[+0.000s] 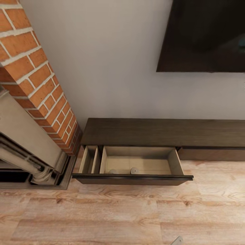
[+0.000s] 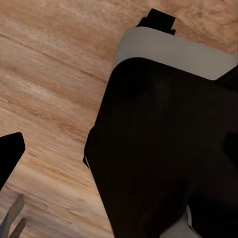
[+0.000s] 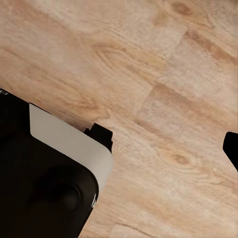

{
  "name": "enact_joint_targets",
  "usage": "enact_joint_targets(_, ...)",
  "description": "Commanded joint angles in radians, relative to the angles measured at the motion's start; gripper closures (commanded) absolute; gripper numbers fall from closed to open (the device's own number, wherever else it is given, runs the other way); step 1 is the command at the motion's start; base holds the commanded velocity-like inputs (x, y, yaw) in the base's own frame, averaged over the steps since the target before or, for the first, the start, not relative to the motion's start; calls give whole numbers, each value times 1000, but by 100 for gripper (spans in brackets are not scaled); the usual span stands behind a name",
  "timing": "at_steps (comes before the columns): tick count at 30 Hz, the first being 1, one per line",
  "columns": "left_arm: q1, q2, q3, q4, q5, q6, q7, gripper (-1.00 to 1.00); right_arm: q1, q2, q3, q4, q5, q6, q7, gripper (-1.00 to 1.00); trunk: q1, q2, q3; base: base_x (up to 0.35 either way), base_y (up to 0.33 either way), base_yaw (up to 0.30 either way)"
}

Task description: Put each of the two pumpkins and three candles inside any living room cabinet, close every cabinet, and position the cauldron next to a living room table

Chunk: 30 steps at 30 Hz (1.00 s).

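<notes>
While the cabinet [image 1: 136, 132] stands with its drawer [image 1: 136, 163] pulled out, two candles [image 1: 133, 170] lie inside near the front; pumpkins, third candle, closing and cauldron appear left. Neither gripper's fingers show clearly enough to tell their state.

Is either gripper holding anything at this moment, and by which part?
Cannot be told: neither wrist view shows fingers closed on anything, just wood floor and the robot's base.
</notes>
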Motion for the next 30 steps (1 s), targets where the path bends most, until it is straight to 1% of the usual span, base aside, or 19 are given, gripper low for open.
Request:
enact_joint_targets(1,0,0,0,0,0,0,0,-100,2,0,0,0,0,-4,0,-100,0,0,2,0,0,0)
enact_joint_targets(5,0,4,-1,5,-3,0,0,-100,7,1,1,0,0,-19,0,-100,0,0,8,0,0,0)
enact_joint_targets(6,1,9,-2,12,-6,0,0,-100,8,1,1,0,1,-20,0,-100,0,0,10,0,0,0)
enact_joint_targets(10,28,47,-3,18,-8,1,0,-100,9,2,1,0,2,-21,0,-100,0,0,16,0,0,0)
enact_joint_targets(13,65,65,-3,19,-8,1,0,-100,10,2,1,0,3,-21,3,-100,0,0,21,0,0,0)
enact_joint_targets(16,92,69,-3,19,-8,1,0,-100,10,2,1,0,3,-21,4,-100,0,0,26,0,0,0)
enact_joint_targets(18,99,70,-3,19,-8,1,0,-100,10,2,1,0,4,-21,5,-100,0,0,29,0,0,0)
enact_joint_targets(30,104,70,-3,19,-8,0,0,-100,10,6,2,-3,0,-13,-3,-100,0,0,48,0,0,0)
